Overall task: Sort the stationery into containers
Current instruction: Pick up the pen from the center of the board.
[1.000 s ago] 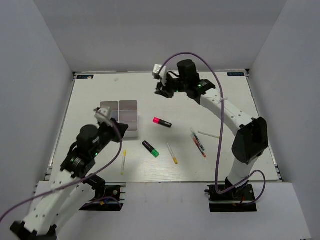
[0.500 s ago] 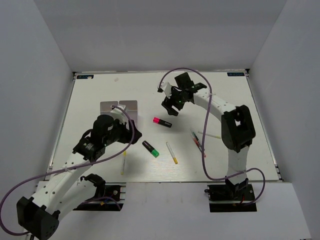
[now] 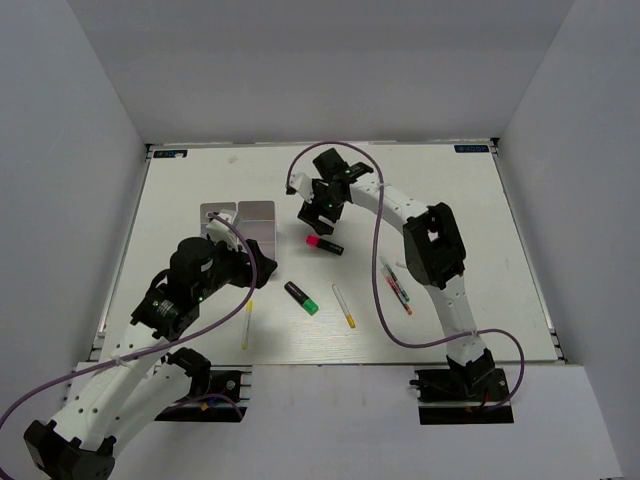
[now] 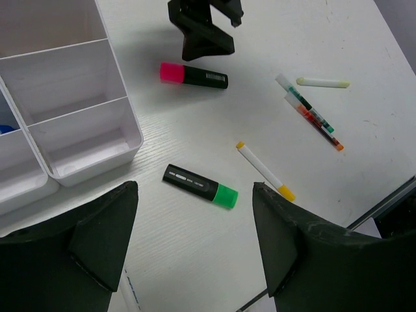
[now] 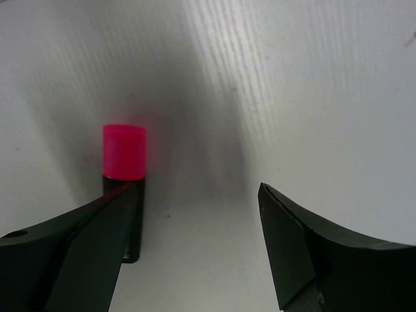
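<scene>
Both end effectors gape empty over the tabletop [image 3: 470, 200].
The left end effector [image 4: 195, 195] hangs wide above the green-ended highlighter [image 4: 200, 186], near the white containers [image 4: 123, 123]; farther off, the right end effector [image 5: 200, 188] spreads open, the pink-ended highlighter [image 5: 123, 153] lying beneath one finger.

This looks like a robotics lab test cell. A white table [image 3: 440, 190] sits boxed in by plain grey panels [image 3: 320, 70]. The left arm [image 3: 120, 365] and right arm [image 3: 452, 295] are clamped at its near edge, trailing purple cables [image 3: 325, 146].
</scene>
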You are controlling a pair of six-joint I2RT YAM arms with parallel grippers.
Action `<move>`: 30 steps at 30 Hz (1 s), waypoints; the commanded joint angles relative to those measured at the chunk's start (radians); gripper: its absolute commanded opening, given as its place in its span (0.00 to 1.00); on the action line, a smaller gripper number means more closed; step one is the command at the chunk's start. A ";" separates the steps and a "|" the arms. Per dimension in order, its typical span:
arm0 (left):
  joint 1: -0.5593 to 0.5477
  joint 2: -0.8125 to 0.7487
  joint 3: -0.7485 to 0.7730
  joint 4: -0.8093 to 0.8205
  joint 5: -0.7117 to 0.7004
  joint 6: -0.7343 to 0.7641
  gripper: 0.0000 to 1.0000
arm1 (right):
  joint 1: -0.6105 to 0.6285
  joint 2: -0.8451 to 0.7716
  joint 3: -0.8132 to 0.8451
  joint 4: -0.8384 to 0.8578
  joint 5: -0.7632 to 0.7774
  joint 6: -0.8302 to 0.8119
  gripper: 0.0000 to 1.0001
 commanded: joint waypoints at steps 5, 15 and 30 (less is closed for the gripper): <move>0.004 -0.007 0.026 -0.009 -0.007 0.011 0.81 | 0.029 -0.073 -0.058 -0.014 -0.051 0.002 0.79; 0.004 -0.026 0.026 -0.009 -0.016 0.011 0.81 | 0.057 -0.055 -0.087 -0.003 -0.043 0.012 0.79; 0.004 -0.044 0.026 -0.009 -0.027 0.011 0.81 | 0.104 -0.049 -0.167 0.049 0.066 0.042 0.64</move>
